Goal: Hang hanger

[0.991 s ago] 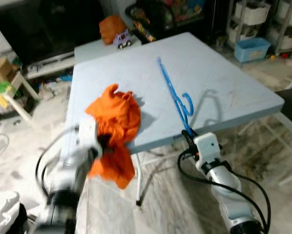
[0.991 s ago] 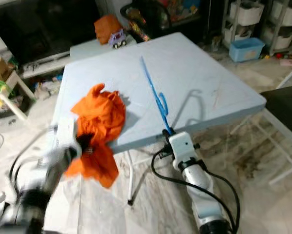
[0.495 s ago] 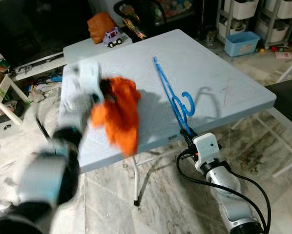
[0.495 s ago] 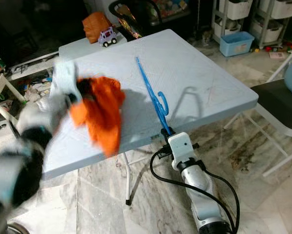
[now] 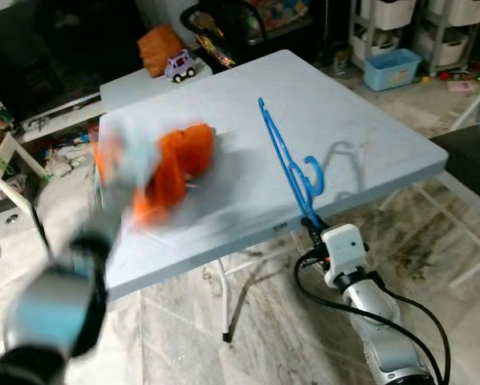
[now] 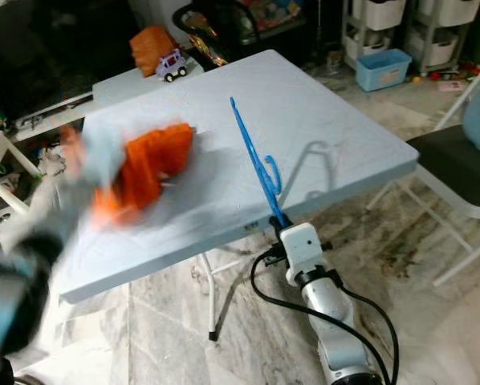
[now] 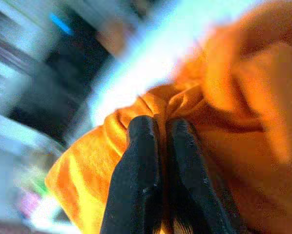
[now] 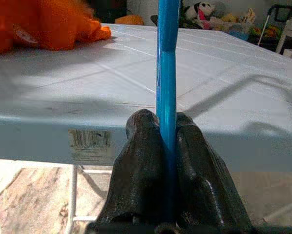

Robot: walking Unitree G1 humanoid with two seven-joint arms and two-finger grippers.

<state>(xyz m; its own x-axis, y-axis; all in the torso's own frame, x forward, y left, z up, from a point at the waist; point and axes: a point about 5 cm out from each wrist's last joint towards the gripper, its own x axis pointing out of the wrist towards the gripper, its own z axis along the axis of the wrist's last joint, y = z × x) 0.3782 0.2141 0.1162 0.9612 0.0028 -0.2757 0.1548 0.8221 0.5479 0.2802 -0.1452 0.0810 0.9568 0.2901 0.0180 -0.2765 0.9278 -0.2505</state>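
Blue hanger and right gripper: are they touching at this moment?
Touching. The right wrist view shows the right gripper with both black fingers pressed against the blue hanger, its bar pinched between them at the table edge.

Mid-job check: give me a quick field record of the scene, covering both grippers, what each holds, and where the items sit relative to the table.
left gripper: shut on the orange garment, raised over the table's left part, motion-blurred
right gripper: shut on the blue hanger at the table's near edge
blue hanger: held at one end, slanting up over the table, hook free
table: light blue folding table
background: toy car on a farther surface
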